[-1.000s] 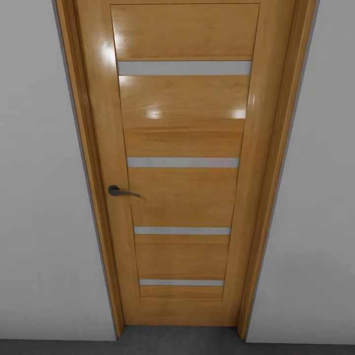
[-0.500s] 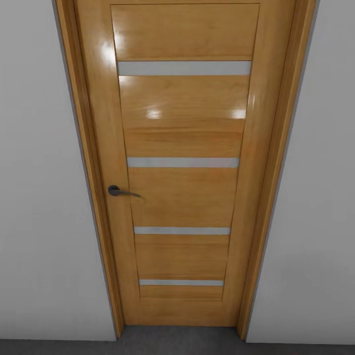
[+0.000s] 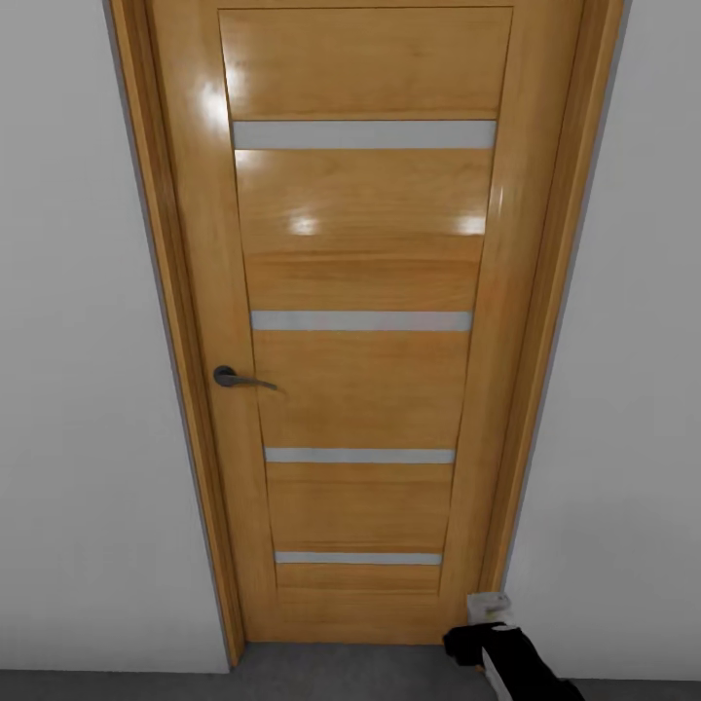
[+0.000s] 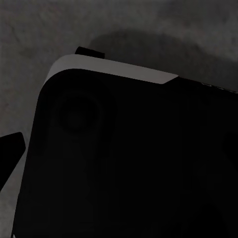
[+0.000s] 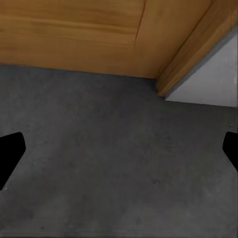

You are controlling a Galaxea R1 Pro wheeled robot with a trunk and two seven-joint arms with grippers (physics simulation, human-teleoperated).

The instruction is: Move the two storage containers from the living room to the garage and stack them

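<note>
The right arm [image 3: 511,657] is rising into the head view near the foot of the door, where a moment ago nothing stood in front of it; the camera itself is holding steady. The tall honey-coloured wooden door with pale horizontal glass strips [image 3: 360,321] is standing closed in its wooden frame [image 3: 545,321], so the arm is probably lifting to deal with it. The dark grey concrete floor [image 5: 114,158] is running up to the door's sill. The dark metal lever handle [image 3: 239,379] is sitting at the door's left edge, well apart from the arm. The right claw [image 5: 119,153] is spread wide, gripping nothing. The left claw [image 4: 15,158] is hanging over the robot's own dark body; I cannot tell its state. The orange-red containers are out of sight.
</note>
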